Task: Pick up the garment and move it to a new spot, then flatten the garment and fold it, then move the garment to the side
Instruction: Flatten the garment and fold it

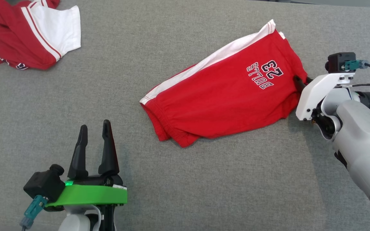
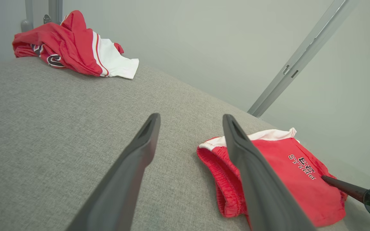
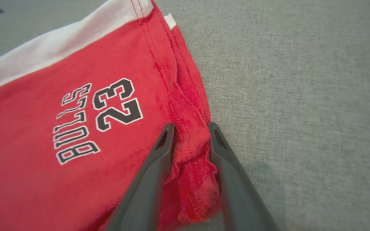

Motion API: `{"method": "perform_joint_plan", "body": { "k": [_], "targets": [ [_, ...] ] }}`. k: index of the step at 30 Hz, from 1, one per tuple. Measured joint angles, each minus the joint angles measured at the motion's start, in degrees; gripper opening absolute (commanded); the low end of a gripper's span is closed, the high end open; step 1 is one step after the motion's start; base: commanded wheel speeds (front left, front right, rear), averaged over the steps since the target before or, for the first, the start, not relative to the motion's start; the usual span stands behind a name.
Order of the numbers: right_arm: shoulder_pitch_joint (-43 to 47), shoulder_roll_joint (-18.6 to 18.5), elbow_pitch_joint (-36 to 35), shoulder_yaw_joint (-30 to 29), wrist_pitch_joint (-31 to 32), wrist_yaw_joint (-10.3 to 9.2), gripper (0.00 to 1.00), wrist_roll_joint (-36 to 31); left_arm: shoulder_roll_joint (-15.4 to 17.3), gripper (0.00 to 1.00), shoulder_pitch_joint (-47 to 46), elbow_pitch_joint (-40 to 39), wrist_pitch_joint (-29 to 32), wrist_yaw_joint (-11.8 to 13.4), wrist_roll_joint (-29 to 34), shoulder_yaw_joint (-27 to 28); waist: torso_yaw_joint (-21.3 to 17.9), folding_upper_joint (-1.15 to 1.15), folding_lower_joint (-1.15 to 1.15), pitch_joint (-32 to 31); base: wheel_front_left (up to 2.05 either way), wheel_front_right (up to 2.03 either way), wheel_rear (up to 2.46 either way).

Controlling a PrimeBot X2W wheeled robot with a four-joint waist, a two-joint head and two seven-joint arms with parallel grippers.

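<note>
Two garments lie on the grey fabric surface (image 1: 114,80). The red shorts (image 1: 223,96), white-striped and printed "BULLS 23", lie flat toward 2 o'clock in the head view. The right gripper (image 3: 191,125) meets their 3 o'clock edge, its fingers narrowed on either side of a bunched ridge of red hem, which seems pinched between them. The left gripper (image 1: 95,125) hovers at 7 o'clock, fingers spread wide and holding nothing, well apart from the shorts. A crumpled red-and-white garment (image 1: 27,32) sits at 10 o'clock.
</note>
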Motion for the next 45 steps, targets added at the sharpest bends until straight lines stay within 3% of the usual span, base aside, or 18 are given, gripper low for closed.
{"method": "perform_joint_plan", "body": {
  "k": [8,17,29,37,45],
  "targets": [
    [2.9,0.1,-4.1,-0.5,-5.2,0.01,0.0,4.5,0.0,1.0,0.0,0.6,0.0,-0.8,1.8,0.2,-3.1,0.0,0.0,-1.0,0.0,0.0,0.0],
    [11.9,-2.7,-10.1,-3.4,-12.4,0.02,0.0,11.3,0.0,1.0,0.1,2.4,0.0,-2.0,4.3,-0.4,-8.5,0.0,0.0,-2.5,0.0,0.0,0.0],
    [19.3,-3.9,-13.6,-7.6,-15.7,0.01,0.0,14.4,0.1,1.0,0.0,4.5,0.0,-2.6,5.9,0.6,-15.6,0.0,0.0,-3.8,0.0,0.0,0.0],
    [20.4,-3.8,-14.6,-9.6,-16.0,0.01,0.0,13.4,0.1,1.0,0.1,5.4,0.0,-2.9,6.6,0.2,-16.0,0.0,0.0,-5.5,0.0,0.0,0.0],
    [19.7,-2.7,-21.2,-9.4,-16.0,0.0,0.0,9.1,0.1,1.0,0.8,6.1,0.0,-3.1,5.7,-0.5,-13.6,0.0,0.0,-7.3,0.0,0.0,0.0]
  ]
}}
